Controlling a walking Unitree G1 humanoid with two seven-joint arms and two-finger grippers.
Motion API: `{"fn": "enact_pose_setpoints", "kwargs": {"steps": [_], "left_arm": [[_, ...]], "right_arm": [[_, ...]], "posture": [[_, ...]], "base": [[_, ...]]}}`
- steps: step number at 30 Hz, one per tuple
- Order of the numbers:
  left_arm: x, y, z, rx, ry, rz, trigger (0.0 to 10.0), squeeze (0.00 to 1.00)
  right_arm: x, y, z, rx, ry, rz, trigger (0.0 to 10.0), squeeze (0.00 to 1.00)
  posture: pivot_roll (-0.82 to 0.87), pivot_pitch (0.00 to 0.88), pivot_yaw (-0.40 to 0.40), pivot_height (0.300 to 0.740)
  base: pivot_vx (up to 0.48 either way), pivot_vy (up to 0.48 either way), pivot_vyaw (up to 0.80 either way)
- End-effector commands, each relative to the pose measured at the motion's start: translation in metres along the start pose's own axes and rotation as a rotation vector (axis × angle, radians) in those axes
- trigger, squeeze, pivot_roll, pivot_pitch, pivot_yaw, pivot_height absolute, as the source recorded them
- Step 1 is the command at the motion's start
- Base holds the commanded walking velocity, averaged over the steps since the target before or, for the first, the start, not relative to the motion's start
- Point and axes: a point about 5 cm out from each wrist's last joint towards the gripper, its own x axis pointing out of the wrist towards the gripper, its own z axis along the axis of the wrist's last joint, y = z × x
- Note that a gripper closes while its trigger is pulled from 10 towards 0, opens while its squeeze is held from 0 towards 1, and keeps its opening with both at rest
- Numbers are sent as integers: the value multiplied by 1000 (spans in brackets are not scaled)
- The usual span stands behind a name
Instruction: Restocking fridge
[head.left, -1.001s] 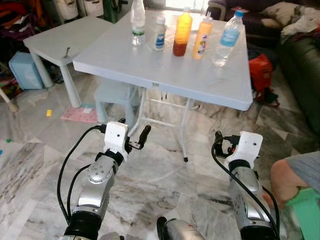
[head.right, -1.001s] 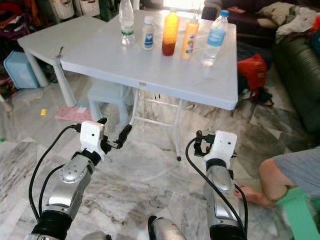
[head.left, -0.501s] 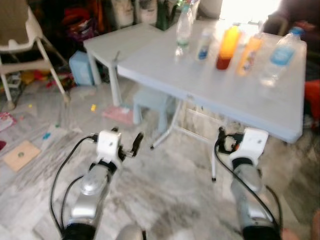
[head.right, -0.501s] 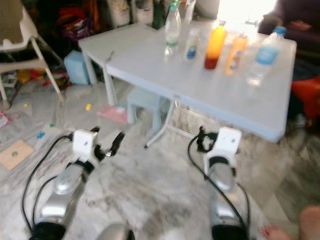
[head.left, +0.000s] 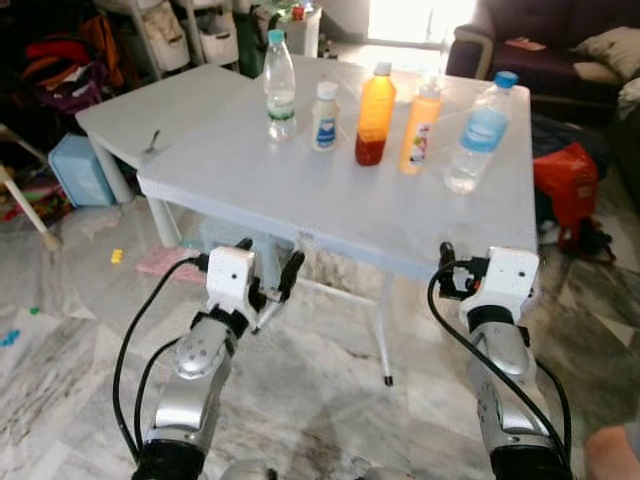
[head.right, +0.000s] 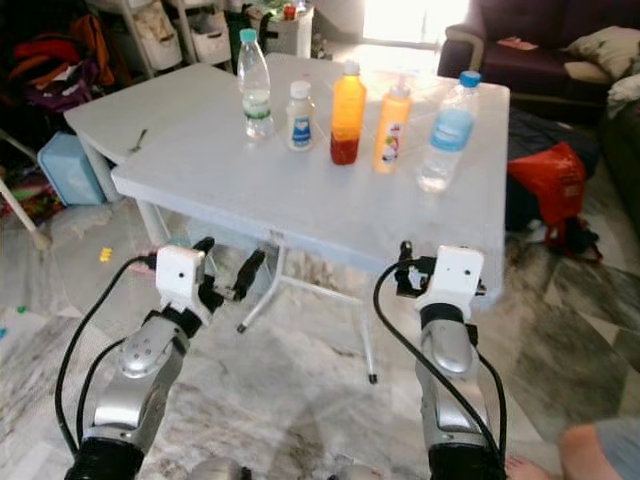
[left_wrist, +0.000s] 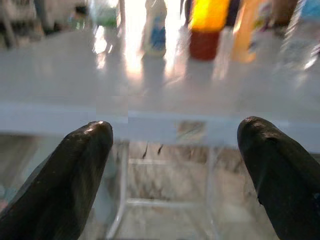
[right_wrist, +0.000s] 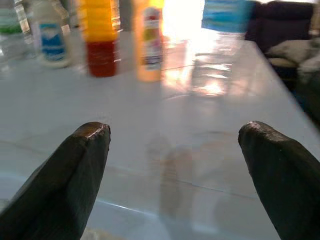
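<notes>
Five bottles stand in a row on the white folding table (head.left: 300, 200): a clear green-capped bottle (head.left: 280, 75), a small white bottle with a blue label (head.left: 324, 105), an orange juice bottle (head.left: 375, 105), a slim orange bottle (head.left: 421, 120) and a blue-capped water bottle (head.left: 478, 125). My left gripper (head.left: 272, 265) is open, held just in front of the table's near edge. My right gripper (head.left: 447, 275) is open too, level with the tabletop near its right front corner. The left wrist view looks between the fingertips (left_wrist: 85, 150) at the table edge; between the right fingertips (right_wrist: 90, 145) lies the tabletop with the bottles beyond.
A second low white table (head.left: 150, 100) joins on the left, with a blue box (head.left: 75, 170) and clutter behind. A dark sofa (head.left: 540, 40) and a red bag (head.left: 565, 180) lie at the right. A person's knee (head.left: 612, 460) shows at the bottom right. Marble floor lies underfoot.
The camera swung left and back, and the table now lies nearer. Both arms now reach the table's front edge. Both grippers stayed open and empty.
</notes>
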Motion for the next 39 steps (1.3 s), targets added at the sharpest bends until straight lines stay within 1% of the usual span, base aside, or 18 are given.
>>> {"fn": "enact_pose_setpoints", "kwargs": {"steps": [1,6,13,21,26,32,34,39], "left_arm": [[5,-3,9,3,-29,-18,10000,0],[7,-4,10,4,-26,-23,10000,0],[9,-6,10,-5,-26,-30,10000,0],[9,-8,10,-5,-26,-36,10000,0],[8,-11,12,9,-47,-57,10000,0],[7,-10,11,-1,-36,-49,10000,0],[6,-10,11,-2,-33,-50,10000,0],[7,-11,10,-1,-33,-56,10000,0]], "right_arm": [[0,-3,8,-15,-38,-9,10000,0],[2,-1,9,-32,-50,8,10000,0],[1,-5,5,-33,-32,-10,10000,0],[1,-2,11,-49,-69,-3,10000,0],[2,-3,11,-50,-64,-6,10000,0],[0,-2,9,-36,-55,-4,10000,0],[-4,-2,6,-40,-46,1,10000,0],[-5,-1,5,-40,-41,3,10000,0]], "posture": [[-42,48,-6,740],[-46,51,-10,740],[-45,51,-14,740],[-48,50,-14,740],[-47,52,-14,740],[-45,55,-13,740],[-47,58,-11,740],[-50,58,-10,740]], "base": [[368,0,0],[339,0,0],[353,0,0],[0,0,0],[436,0,0],[384,0,-709],[0,0,0],[0,0,0]]}}
